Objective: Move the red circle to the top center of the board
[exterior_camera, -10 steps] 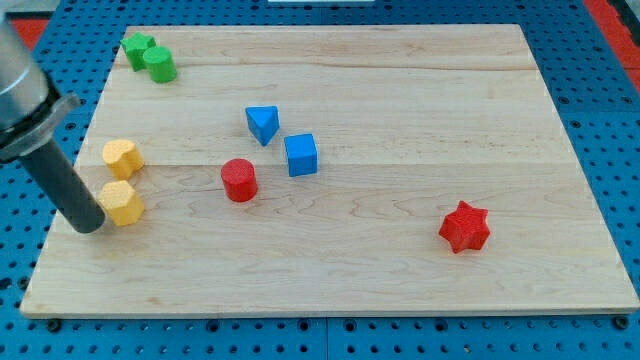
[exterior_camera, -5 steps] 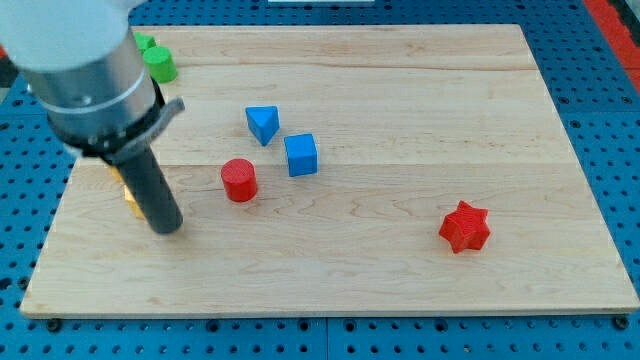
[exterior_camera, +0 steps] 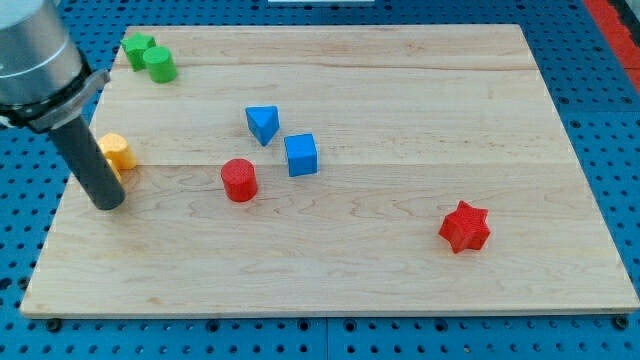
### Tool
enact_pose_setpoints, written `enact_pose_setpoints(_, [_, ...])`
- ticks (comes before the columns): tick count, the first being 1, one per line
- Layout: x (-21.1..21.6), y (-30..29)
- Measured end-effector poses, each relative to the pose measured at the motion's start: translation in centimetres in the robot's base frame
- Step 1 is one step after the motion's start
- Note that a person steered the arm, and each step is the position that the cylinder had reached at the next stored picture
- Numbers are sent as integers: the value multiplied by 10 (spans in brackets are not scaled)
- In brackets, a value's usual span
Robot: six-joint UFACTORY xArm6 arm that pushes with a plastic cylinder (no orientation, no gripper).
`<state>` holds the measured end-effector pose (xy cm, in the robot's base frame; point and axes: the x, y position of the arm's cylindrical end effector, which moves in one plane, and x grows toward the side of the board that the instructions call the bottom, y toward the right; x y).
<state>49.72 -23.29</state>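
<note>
The red circle block [exterior_camera: 239,180] sits left of the board's middle. My tip [exterior_camera: 108,202] rests on the board near the left edge, well to the left of the red circle and apart from it. The rod rises from the tip up to the view's top left. A yellow block [exterior_camera: 118,151] shows just right of the rod, above the tip; the rod partly hides it. A second yellow block seen earlier is partly hidden.
A blue triangle block [exterior_camera: 262,123] and a blue cube [exterior_camera: 300,155] lie just above and right of the red circle. A red star block [exterior_camera: 464,227] sits lower right. Two green blocks [exterior_camera: 149,58] sit at the top left corner. The wooden board [exterior_camera: 400,90] fills the view.
My tip swung right toward the red circle, then back left and slightly up. It now stands near the left edge. The lower yellow block still shows in part.
</note>
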Motion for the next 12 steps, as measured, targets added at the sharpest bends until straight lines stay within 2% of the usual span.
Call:
enact_pose_setpoints(1, [12, -3])
enact_pose_setpoints(2, [11, -35])
enact_pose_setpoints(3, [1, -12])
enact_pose_setpoints(4, [-29, 9])
enact_pose_setpoints(5, [-35, 44])
enact_pose_setpoints(10, [-36, 54])
enact_pose_setpoints(12, [-36, 137])
